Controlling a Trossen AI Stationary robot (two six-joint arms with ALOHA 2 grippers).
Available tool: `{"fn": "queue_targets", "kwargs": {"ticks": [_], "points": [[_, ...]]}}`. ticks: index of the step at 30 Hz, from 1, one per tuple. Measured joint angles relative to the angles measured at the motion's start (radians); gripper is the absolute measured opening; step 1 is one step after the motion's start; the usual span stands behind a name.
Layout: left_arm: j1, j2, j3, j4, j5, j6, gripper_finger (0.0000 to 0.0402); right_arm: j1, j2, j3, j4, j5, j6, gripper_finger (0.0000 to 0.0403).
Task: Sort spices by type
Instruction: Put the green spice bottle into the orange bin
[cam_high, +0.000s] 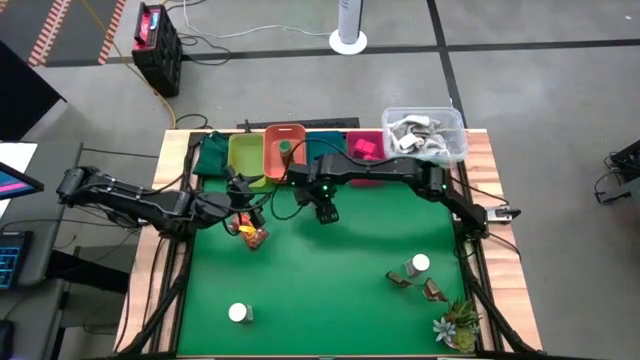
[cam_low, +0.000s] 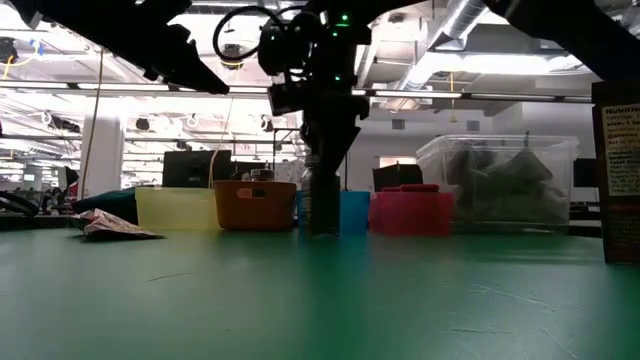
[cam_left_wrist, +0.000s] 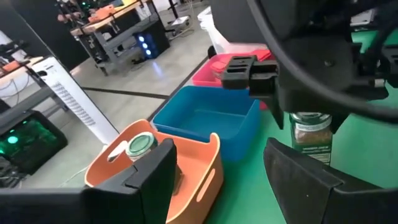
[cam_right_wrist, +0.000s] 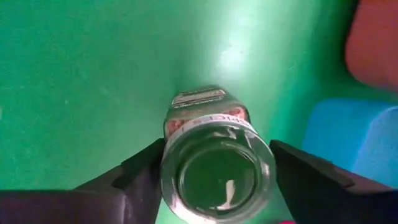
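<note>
My right gripper (cam_high: 327, 212) reaches out from the table's right and is opening around a little green jar (cam_right_wrist: 216, 168), just in front of the blue bin (cam_high: 325, 152). In the low view the jar (cam_low: 320, 207) stands upright under the gripper. My left gripper (cam_high: 245, 218) hovers open and empty near the orange bin (cam_high: 283, 150), with an orange-red sachet (cam_high: 255, 237) lying flat on the mat right by it. Another green jar (cam_left_wrist: 140, 144) sits inside the orange bin. Two white-capped jars (cam_high: 240, 313) (cam_high: 420, 264) and brown sachets (cam_high: 400, 280) stand on the near part of the mat. My right gripper has the green jar between its two open fingers at the top, by the lid rim (cam_right_wrist: 180, 134). The fingers (cam_right_wrist: 134, 180) come from above, pointing down. The jar is upright.
Along the far edge stand a dark green cloth (cam_high: 210, 155), a yellow bin (cam_high: 245, 155), the orange, blue and pink bins (cam_high: 365, 148), and a clear tub (cam_high: 425, 135). A small spiky plant (cam_high: 455, 325) sits at the near right corner. The mat's middle (cam_high: 320, 280) is bare.
</note>
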Motion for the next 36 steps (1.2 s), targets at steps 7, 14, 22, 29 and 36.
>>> {"fn": "queue_targets", "kwargs": {"ticks": [7, 14, 22, 29, 36], "points": [[0.01, 0.0, 0.001, -0.016, 0.02, -0.018, 0.0228, 0.001, -0.103, 0.0, -0.017, 0.0, 0.02, 0.0325], [0.01, 0.0, 0.001, -0.024, 0.098, -0.053, 0.0228, -0.013, -0.311, -0.225, 0.115, -0.001, 0.086, 0.0319], [0.011, 0.012, 0.001, -0.004, 0.22, -0.149, 0.0228, 0.014, -0.692, -0.768, 0.681, 0.009, 0.191, 0.0317], [0.036, 0.146, 0.003, 0.214, 0.221, -0.127, 0.0228, 0.075, -0.908, -1.133, 1.17, 0.112, 0.258, 0.0317], [0.109, 0.365, 0.142, 0.237, 0.301, -0.098, 0.0228, 0.102, -0.984, -1.235, 1.307, 0.166, 0.241, 0.0317]]}}
